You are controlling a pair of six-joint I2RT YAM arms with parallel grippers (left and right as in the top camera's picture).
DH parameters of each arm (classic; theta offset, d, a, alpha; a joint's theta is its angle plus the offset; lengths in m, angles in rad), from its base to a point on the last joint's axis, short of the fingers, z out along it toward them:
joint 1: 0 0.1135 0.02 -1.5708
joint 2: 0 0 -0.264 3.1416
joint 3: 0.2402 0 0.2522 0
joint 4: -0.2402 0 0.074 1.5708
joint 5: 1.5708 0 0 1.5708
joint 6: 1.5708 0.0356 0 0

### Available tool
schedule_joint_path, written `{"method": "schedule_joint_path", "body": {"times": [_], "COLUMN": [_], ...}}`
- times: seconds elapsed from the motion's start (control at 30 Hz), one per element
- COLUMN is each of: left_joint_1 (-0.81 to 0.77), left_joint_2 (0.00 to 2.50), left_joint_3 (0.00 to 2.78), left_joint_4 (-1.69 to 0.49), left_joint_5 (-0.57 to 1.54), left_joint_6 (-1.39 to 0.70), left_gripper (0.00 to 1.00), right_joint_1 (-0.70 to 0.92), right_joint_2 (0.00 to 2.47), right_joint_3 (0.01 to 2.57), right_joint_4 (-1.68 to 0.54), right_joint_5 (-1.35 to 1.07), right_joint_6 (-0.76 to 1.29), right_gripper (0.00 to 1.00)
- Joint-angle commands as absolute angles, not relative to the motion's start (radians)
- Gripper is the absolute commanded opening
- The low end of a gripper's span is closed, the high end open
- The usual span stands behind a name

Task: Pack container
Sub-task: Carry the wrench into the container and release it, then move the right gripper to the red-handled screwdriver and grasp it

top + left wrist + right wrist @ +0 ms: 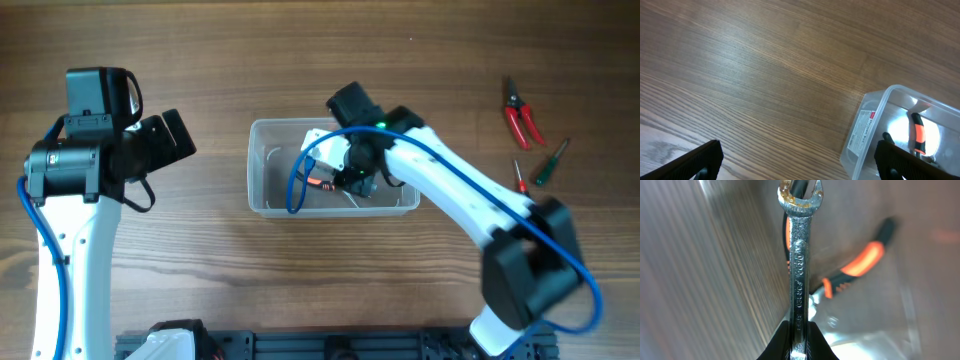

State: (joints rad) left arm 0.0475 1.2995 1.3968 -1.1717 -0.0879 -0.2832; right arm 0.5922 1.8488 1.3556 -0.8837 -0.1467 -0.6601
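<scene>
The clear plastic container [262, 160] stands mid-table; its corner shows in the left wrist view [875, 125]. My right gripper [352, 172] is inside it, shut on a steel wrench [800, 265] that points down into the tub. Orange-and-black pliers [860, 265] lie on the container's floor beside the wrench, also visible in the left wrist view [916, 137]. My left gripper [797, 160] is open and empty, above bare table left of the container.
Red-handled cutters [520, 115], a green-handled screwdriver [550, 162] and a small red-handled screwdriver [520, 178] lie on the table at the right. A label is on the container's end wall [863, 131].
</scene>
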Motion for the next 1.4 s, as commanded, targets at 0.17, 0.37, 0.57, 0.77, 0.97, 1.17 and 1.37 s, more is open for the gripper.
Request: {"method": "schedule_joint_path", "body": {"times": [0.17, 0.37, 0.57, 0.77, 0.97, 1.17, 1.37], "left_joint_1": [0.052, 0.052, 0.052, 0.052, 0.052, 0.052, 0.052], "left_joint_2": [1.306, 1.306, 1.306, 1.306, 1.306, 1.306, 1.306], "left_joint_3": [1.411, 1.411, 1.411, 1.411, 1.411, 1.411, 1.411], "left_joint_4": [-1.183, -1.183, -1.184, -1.205, -1.205, -1.205, -1.205], "left_joint_5": [-0.084, -0.084, -0.084, -0.084, -0.083, -0.084, -0.084], "left_joint_6": [-0.296, -0.296, -0.296, -0.296, -0.296, -0.296, -0.296], "left_gripper": [1.00, 1.00, 1.00, 1.00, 1.00, 1.00, 1.00], "right_joint_1": [0.592, 0.591, 0.502, 0.095, -0.276, -0.323, -0.326], "right_joint_2": [1.945, 1.868, 1.615, 1.454, 1.455, 1.356, 1.091], "right_joint_3": [1.367, 1.418, 1.628, 1.684, 1.636, 1.532, 1.310], "right_joint_4": [-0.890, -0.900, -0.978, -1.230, -1.429, -1.568, -1.459], "right_joint_5": [-0.178, -0.120, 0.049, 0.081, -0.005, -0.059, -0.100], "right_joint_6": [-0.646, -0.392, -0.146, 0.220, 0.104, 0.119, 0.216], "right_gripper": [0.38, 0.61, 0.97, 1.00, 1.00, 1.00, 1.00]}}
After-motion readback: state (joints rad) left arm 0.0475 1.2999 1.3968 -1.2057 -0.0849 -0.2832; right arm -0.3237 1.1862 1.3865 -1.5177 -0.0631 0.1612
